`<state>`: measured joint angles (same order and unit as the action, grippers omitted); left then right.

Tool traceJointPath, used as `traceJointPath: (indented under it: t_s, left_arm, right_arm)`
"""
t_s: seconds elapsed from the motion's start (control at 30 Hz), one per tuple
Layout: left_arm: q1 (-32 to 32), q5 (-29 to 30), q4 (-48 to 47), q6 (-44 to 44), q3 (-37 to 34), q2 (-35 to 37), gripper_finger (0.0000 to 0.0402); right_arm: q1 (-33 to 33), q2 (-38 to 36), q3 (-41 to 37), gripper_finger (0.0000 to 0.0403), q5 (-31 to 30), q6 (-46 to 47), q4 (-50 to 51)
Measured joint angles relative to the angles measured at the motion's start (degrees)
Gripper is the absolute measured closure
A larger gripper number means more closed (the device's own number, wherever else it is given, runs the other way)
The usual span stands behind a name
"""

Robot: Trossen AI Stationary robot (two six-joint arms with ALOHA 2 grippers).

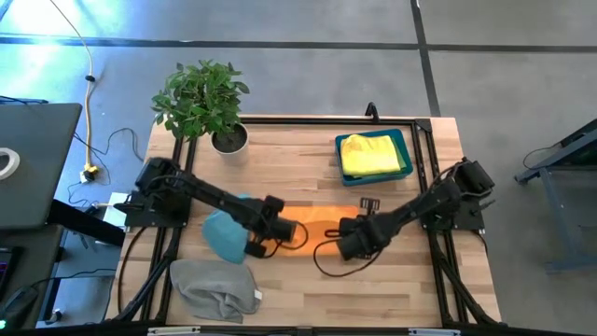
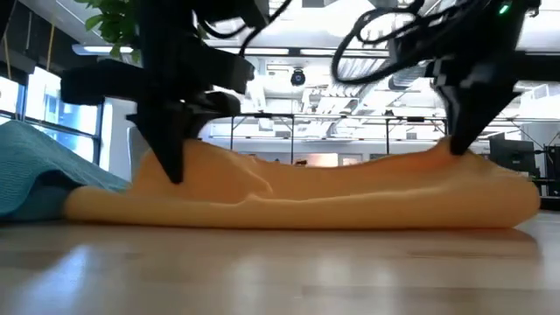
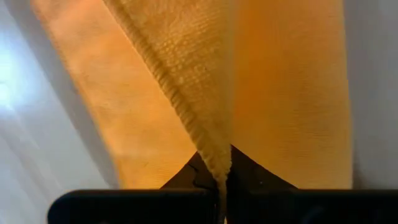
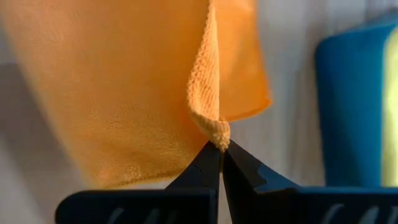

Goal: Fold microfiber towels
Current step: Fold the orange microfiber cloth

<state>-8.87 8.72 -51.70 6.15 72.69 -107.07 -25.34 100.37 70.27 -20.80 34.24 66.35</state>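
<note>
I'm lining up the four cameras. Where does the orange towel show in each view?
High: orange towel mid-table between both grippers.
Low: long mound across the middle.
Left wrist: fills the frame, edge pinched.
Right wrist: centre-left, corner pinched.
Shared landmark: blue bin, also in right wrist.

A pale wooden slatted table (image 1: 298,154) fills the middle; a leafy green plant in a white pot (image 1: 203,101) stands at its far left corner; a rigid blue plastic bin (image 1: 405,149) sits far right.

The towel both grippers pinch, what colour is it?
Orange towel, clearest in the right wrist view.
</note>
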Motion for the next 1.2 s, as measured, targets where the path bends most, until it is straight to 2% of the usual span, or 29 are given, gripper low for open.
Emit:
traceJointPath:
  t_s: [0.3,0.5,0.63,0.73,0.87,1.0,1.13,1.2]
  left_arm:
    - [6.2,0.1,0.5,1.7,-0.1,0.0,0.04]
    - [9.0,0.0,1.8,-0.5,-3.4,0.1,0.0398]
    - [9.4,3.3,2.5,-1.5,-3.8,0.1,0.0391]
    - [9.3,4.9,2.6,-1.5,-3.8,0.1,0.0381]
    - [9.2,5.6,2.4,-3.0,-3.8,0.1,0.0357]
    - [9.1,9.2,0.5,-4.0,-3.8,0.1,0.032]
    - [9.1,16.7,-3.4,-6.5,-3.8,0.1,0.0289]
    - [9.0,17.1,-5.3,-7.5,-3.8,0.1,0.0283]
  right_arm:
    - [5.3,0.0,-1.9,0.0403,-2.4,-3.2,-1.6]
    - [7.4,0.0,-1.9,0.0402,-4.1,-3.8,-2.0]
    - [8.6,0.0,-1.9,0.0397,-4.0,-3.8,-2.0]
    - [9.3,0.0,-1.9,0.0376,-3.9,-3.8,-2.0]
    - [9.2,0.0,-1.9,0.0327,-5.1,-3.8,-1.2]
    - [9.2,0.0,0.6,0.0281,-5.7,-0.9,5.3]
    - [8.7,-0.7,3.1,0.0268,-5.8,3.2,8.5]
    - [7.8,-1.6,3.0,0.0271,-5.7,3.3,5.0]
